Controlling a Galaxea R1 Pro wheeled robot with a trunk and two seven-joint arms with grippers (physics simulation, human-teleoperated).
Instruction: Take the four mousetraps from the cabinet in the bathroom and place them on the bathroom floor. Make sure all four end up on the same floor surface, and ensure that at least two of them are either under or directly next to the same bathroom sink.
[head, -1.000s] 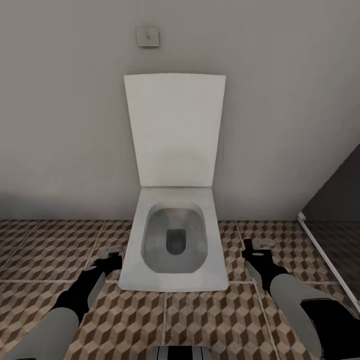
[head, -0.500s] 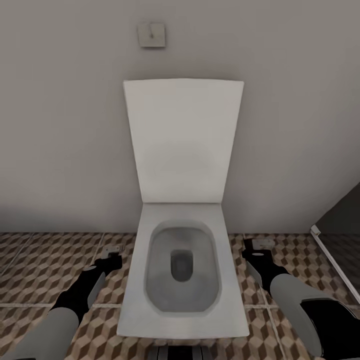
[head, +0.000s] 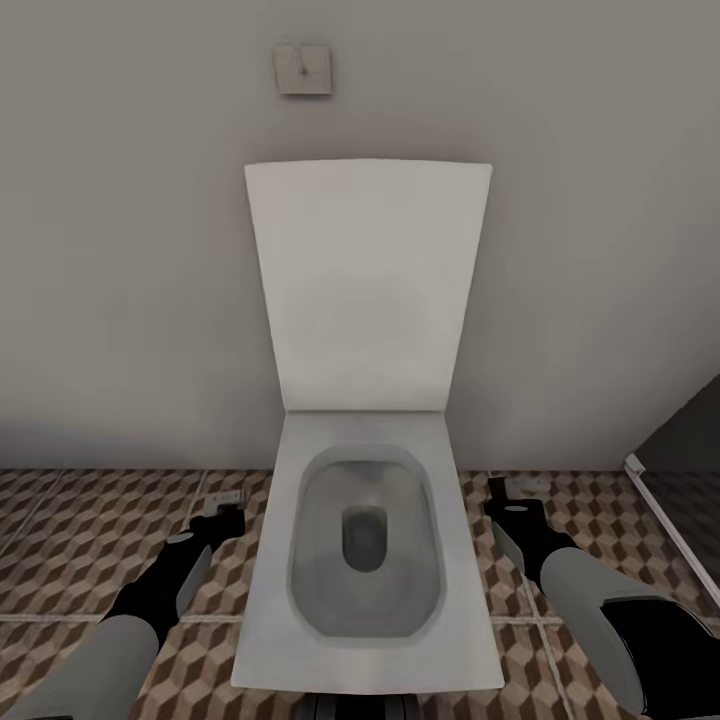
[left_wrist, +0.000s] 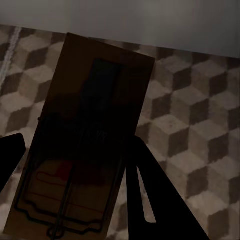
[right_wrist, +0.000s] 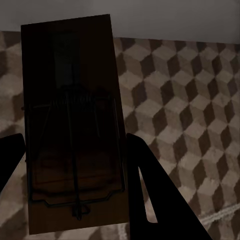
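Head view shows the two arms low at the picture's bottom corners, and between them stands a white toilet (head: 365, 560) with its lid (head: 368, 285) raised against the grey wall (head: 120, 250). The left gripper (head: 222, 508) hangs over the bathroom floor (head: 70, 540) beside the toilet's left edge, and the right gripper (head: 520, 498) hangs beside its right edge. A small pale shape sits at each gripper tip, but it is too small here to read.

Left wrist view makes it clearer: a mousetrap (left_wrist: 85, 145), a dark brown board with thin wire parts, lies between the two black fingers (left_wrist: 150, 200) of the left gripper (left_wrist: 70, 165), and the fingers are closed against its long sides. Under it the cube-pattern tiles are seen. Whether the board touches the floor I cannot tell.

Right wrist view shows the same for the other arm: a second mousetrap (right_wrist: 72, 130) is clamped between the fingers (right_wrist: 150, 195) of the right gripper (right_wrist: 72, 160), with the patterned floor (right_wrist: 180, 110) behind it.

Farther away, a small square plate (head: 302, 70) is fixed on the wall above the lid. At the far right, a dark panel with a white frame (head: 670, 500) stands on the floor.
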